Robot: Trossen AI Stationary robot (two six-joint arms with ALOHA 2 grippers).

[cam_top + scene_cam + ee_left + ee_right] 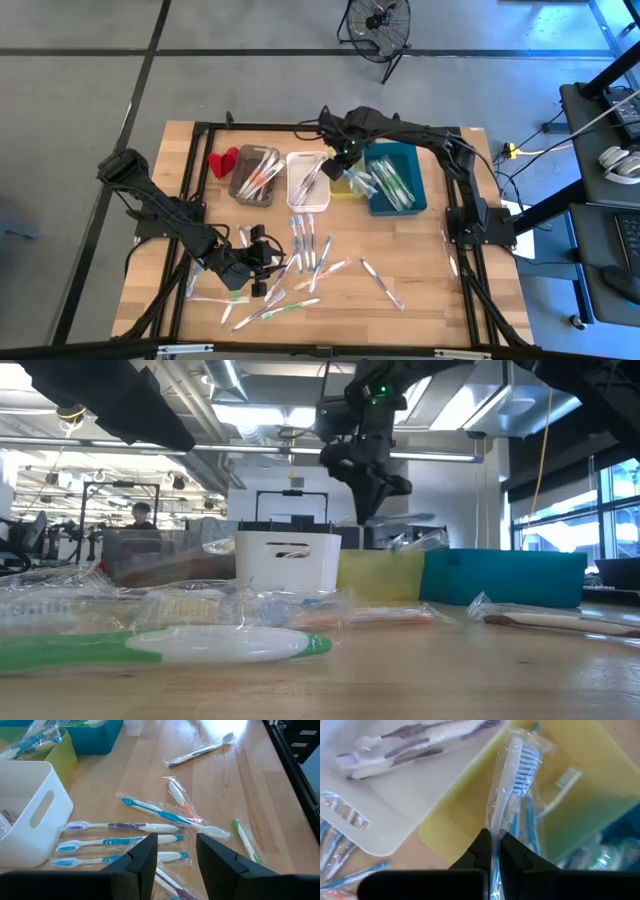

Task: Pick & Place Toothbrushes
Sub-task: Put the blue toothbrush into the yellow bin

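The right gripper (pixel 493 851), clamped on a wrapped toothbrush (pixel 512 775), should release squarely above the yellow bin (pixel 580 815), probably clear of its rim; the left gripper (pixel 175 852) waits apart.

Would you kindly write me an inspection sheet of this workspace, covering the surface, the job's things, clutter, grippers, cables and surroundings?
Surface: wooden table, black frame around it.
Job's things: wrapped toothbrushes scattered on the near half; more lie in the grey bin, white bin, yellow bin and teal bin.
Clutter: small red object beside the grey bin.
Grippers: left gripper open, well above the loose toothbrushes; right gripper shut on a wrapped blue toothbrush, above the yellow bin.
Cables: yellow cable on the floor right of the table.
Surroundings: fan beyond the table; a person seated far behind.
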